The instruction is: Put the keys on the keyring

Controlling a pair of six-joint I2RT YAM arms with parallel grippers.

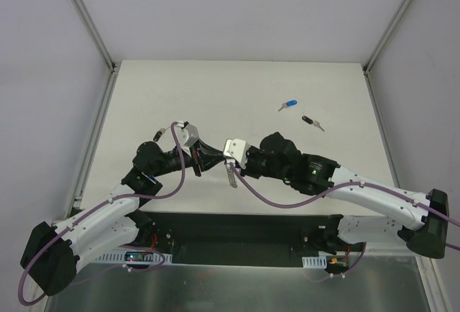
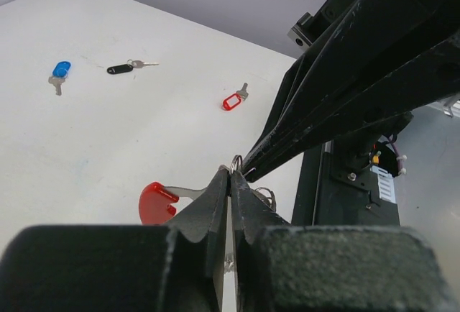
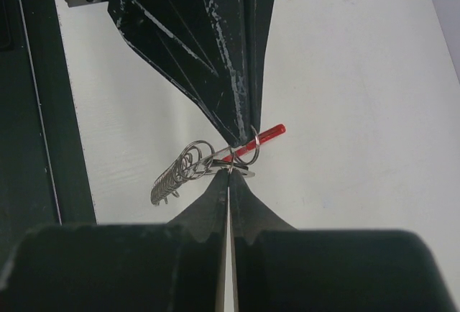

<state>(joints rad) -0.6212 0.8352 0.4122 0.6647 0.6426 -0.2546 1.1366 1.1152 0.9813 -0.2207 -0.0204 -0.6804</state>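
Our left gripper [image 1: 213,155] has its two fingers pressed tight together, and so does our right gripper [image 1: 223,157]. The two meet tip to tip above the near middle of the table [image 1: 215,89], the left one reaching in from the left and the right one from the right.

Both pairs of tips pinch the keyring [image 3: 215,157] at the same spot. In the right wrist view we see its thin wire rings caught right at the point where the fingertips close. We cannot tell which gripper carries more of it. From that point the silver chain [image 3: 172,179] trails off to one side. In the top view it hangs down just nearer to us than the grippers, off the table surface. The red plastic segment [image 3: 267,134] sticks out on the other side of the pinch. In the left wrist view it shows as a curved red piece beside our left fingers [image 2: 208,208].

The keys lie loose on the table, none on the ring. The blue-headed key [image 1: 290,104] and the black-headed key [image 1: 310,121] rest on the far right, near each other and well apart from the grippers. The red-tagged key [image 2: 231,101] shows only in the left wrist view, flat on the table and closer to the grippers than the other two.
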